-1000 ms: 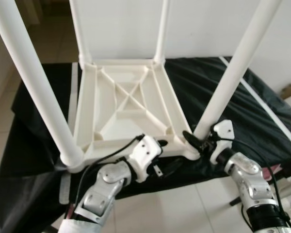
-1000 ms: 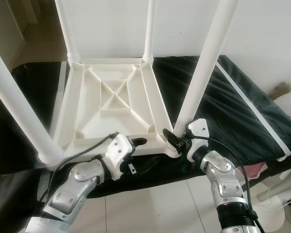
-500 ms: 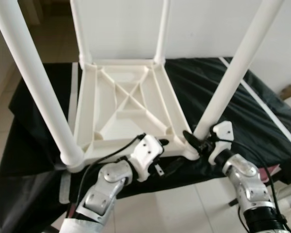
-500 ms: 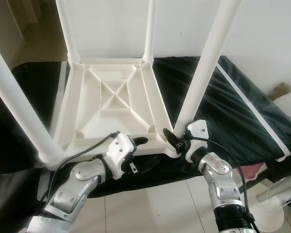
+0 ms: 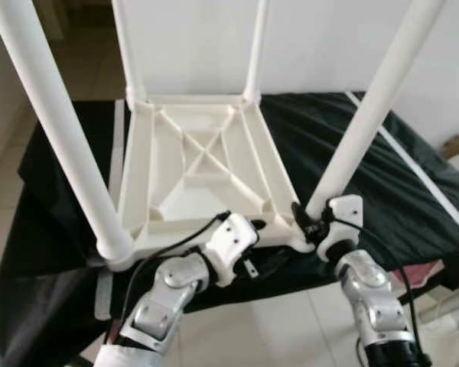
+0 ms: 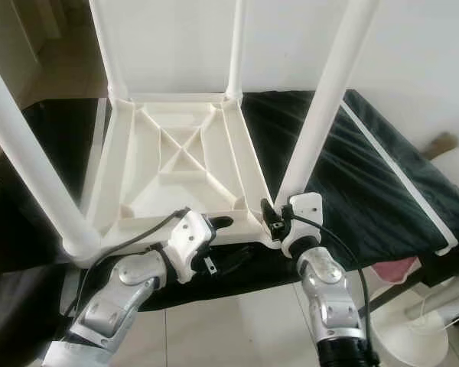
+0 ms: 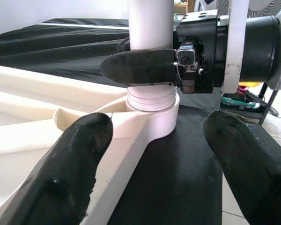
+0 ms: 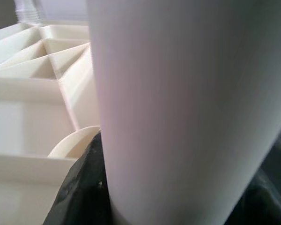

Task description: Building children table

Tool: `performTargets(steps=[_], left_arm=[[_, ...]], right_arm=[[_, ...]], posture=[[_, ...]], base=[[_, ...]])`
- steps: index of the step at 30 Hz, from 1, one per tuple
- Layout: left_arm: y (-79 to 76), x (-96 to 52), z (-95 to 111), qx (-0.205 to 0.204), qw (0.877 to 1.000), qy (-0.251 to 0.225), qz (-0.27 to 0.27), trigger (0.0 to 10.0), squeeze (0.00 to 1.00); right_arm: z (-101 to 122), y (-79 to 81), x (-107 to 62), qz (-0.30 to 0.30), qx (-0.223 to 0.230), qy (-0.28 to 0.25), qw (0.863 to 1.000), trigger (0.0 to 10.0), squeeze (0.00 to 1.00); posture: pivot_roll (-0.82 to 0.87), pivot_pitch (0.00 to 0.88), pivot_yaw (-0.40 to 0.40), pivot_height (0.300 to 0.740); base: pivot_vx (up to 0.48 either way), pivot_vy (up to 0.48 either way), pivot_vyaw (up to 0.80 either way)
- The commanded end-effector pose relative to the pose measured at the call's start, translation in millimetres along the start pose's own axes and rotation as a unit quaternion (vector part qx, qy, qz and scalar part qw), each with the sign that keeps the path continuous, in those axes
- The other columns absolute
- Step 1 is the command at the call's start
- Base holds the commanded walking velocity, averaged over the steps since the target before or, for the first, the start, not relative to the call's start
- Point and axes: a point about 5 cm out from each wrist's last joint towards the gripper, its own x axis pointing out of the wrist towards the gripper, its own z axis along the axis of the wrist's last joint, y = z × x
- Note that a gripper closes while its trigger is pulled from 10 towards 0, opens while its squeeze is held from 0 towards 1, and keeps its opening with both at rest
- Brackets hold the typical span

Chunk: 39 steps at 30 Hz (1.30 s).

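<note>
Now right tool [image 5: 304, 223] nearer, pinching leg [image 5: 367, 115]; left tool [image 5: 260, 245] spread, unmoved at tabletop [image 5: 199, 164]

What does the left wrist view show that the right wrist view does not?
Left wrist view: the thread rings at the leg's base, the right gripper clamped on the leg, and the open left gripper beside the frame. Right wrist view: the frame's inner ribs, close up. Both: the white leg and the frame.
</note>
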Motion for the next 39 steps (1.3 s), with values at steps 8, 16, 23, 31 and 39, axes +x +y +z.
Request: performTargets(steps=[8,16,23,31,39], left_arm=[[2.2,1.4,0.5,0.003,1.000,-0.003,0.017,10.0,0.00],[1.5,1.1,1.9,0.006,1.000,-0.004,0.008,10.0,0.00],[3.7,0.9,3.0,0.012,1.000,-0.005,0.012,10.0,0.00],[6.4,1.7,5.8,0.019,1.000,-0.009,0.016,10.0,0.00],[4.9,8.7,9.8,0.020,0.999,-0.019,0.017,10.0,0.00]], right_arm=[[-20.7,19.0,-6.6,-0.137,0.063,0.046,0.988,10.0,0.00],[-13.2,27.9,-7.4,-0.119,0.055,0.035,0.991,10.0,0.00],[-9.1,32.2,-6.0,-0.122,0.058,0.027,0.990,10.0,0.00],[0.9,26.5,-4.2,-0.089,0.034,0.001,0.995,10.0,1.00],[5.7,13.3,-5.0,0.001,0.012,-0.004,1.000,10.0,1.00]], posture=[[0.03,0.011,-0.087,0.740],[0.02,0.016,-0.077,0.740],[0.02,0.016,-0.064,0.740],[0.01,0.023,-0.061,0.740],[0.00,0.022,-0.066,0.740]], base=[[0.000,0.000,0.00],[0.000,0.000,0.00],[0.000,0.000,0.00],[0.000,0.000,0.00],[0.000,0.000,0.00]])
